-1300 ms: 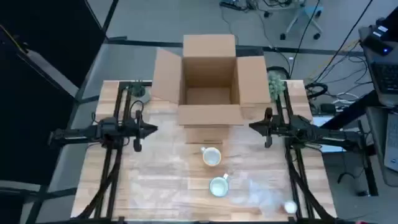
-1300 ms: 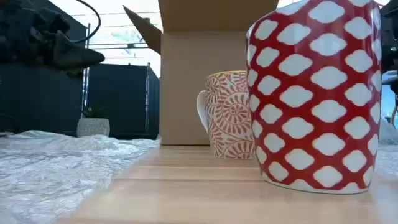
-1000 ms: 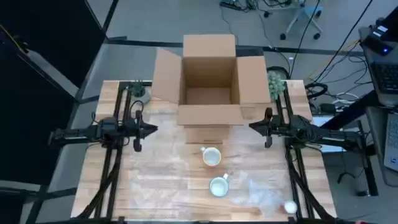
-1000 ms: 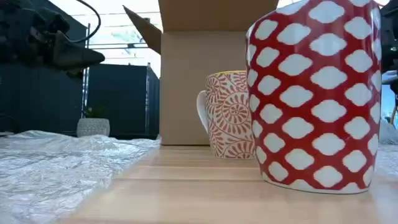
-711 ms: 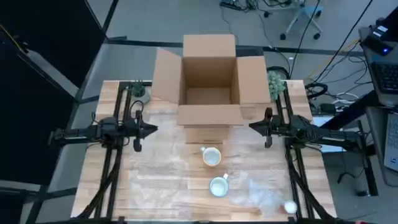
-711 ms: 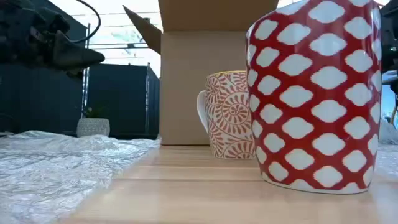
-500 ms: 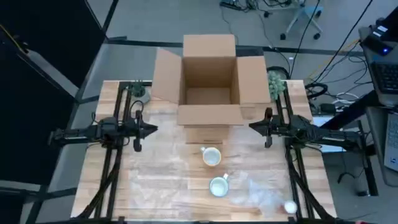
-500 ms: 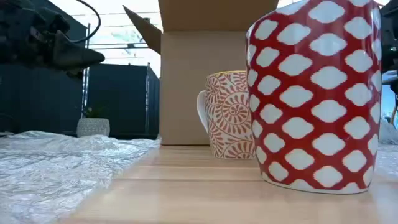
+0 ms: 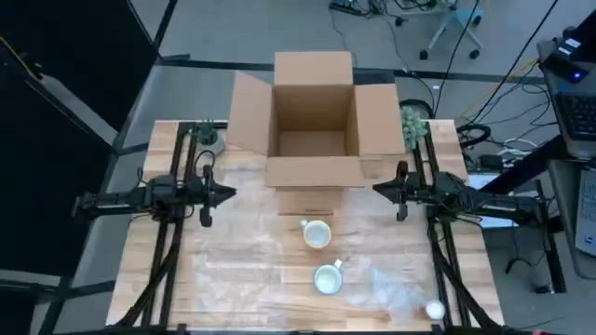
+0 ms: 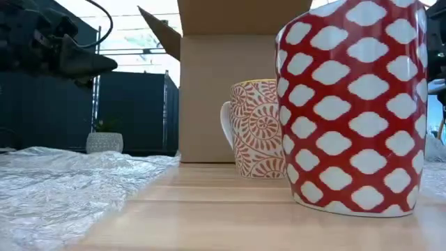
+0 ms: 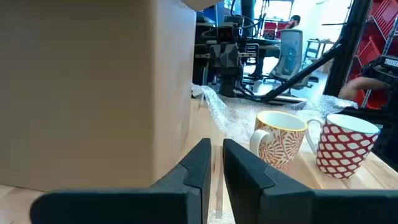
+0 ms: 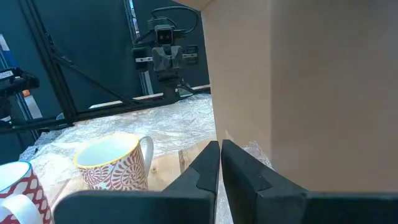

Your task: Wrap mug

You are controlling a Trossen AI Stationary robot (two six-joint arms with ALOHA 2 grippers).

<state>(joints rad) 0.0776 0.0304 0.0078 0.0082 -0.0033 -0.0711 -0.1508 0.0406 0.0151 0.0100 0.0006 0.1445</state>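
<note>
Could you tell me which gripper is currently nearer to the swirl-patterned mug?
Right. The right gripper is slightly closer to the swirl-patterned mug; the left gripper waits a little farther off on the opposite side. Both sit nearer the box.

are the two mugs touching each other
Apart. The high view shows bare table between the swirl-patterned mug and the red diamond-patterned mug; the left wrist view also shows a gap between them.

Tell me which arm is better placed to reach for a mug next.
Right, probably. In the high view the right gripper sits nearer the swirl mug than the left gripper does, and the red mug lies slightly toward the right too. Neither holds anything.
</note>
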